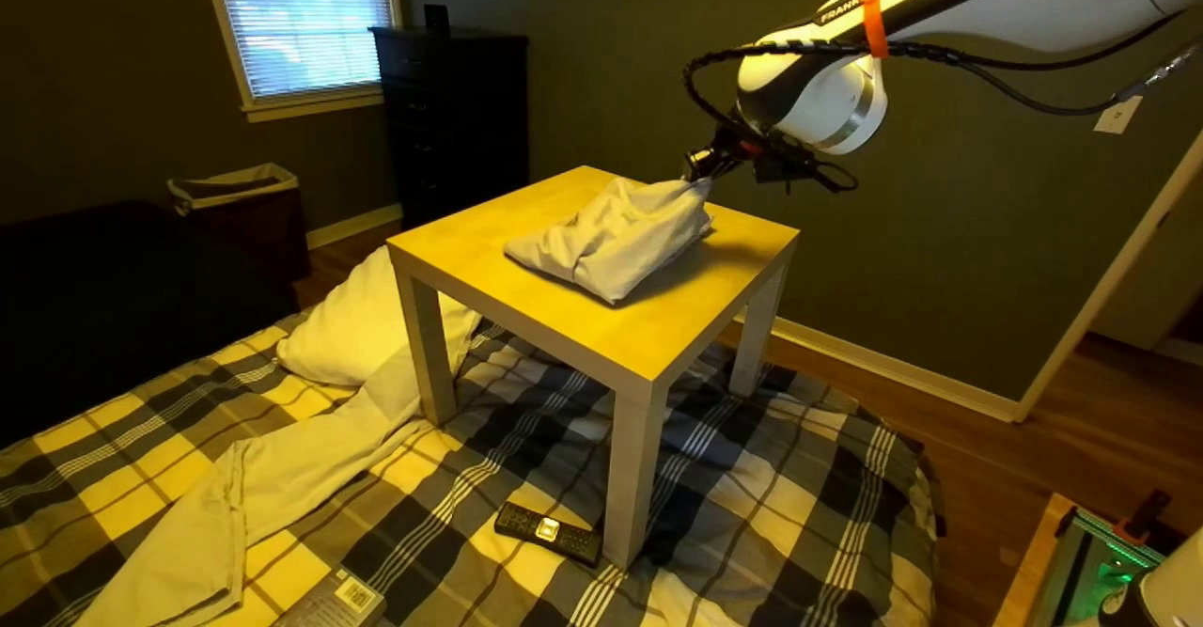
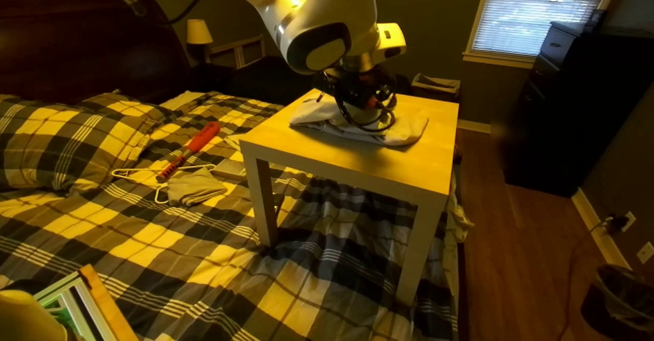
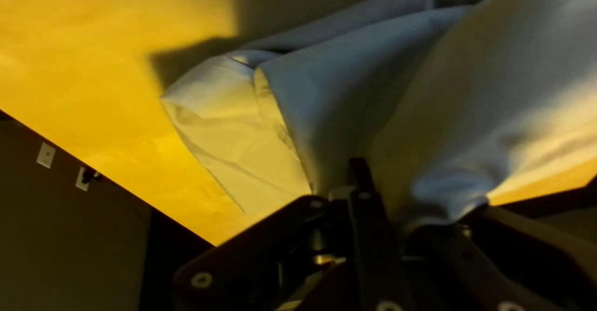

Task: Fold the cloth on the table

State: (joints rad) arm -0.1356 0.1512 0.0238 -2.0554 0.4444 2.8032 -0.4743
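Note:
The pale grey-white cloth (image 1: 625,237) lies bunched and folded over on the yellow top of the table (image 1: 465,243). One edge of it is drawn up off the surface to my gripper (image 1: 700,172), which is shut on it. In the wrist view the cloth (image 3: 336,87) runs from the table top (image 3: 93,68) up into the dark jaws (image 3: 373,185); fabric covers part of the fingers. A flat folded part of the cloth rests on the table to the left of the jaws there. In an exterior view the arm hides the middle of the cloth (image 2: 411,129) and the fingertips.
The table stands on a bed with a plaid bedspread (image 1: 526,420). A white pillow (image 1: 352,326) and a remote (image 1: 548,531) lie by its legs. A red-handled tool (image 2: 196,146) and a small folded grey cloth (image 2: 194,187) lie on the bed. A dark cabinet (image 1: 456,129) stands behind.

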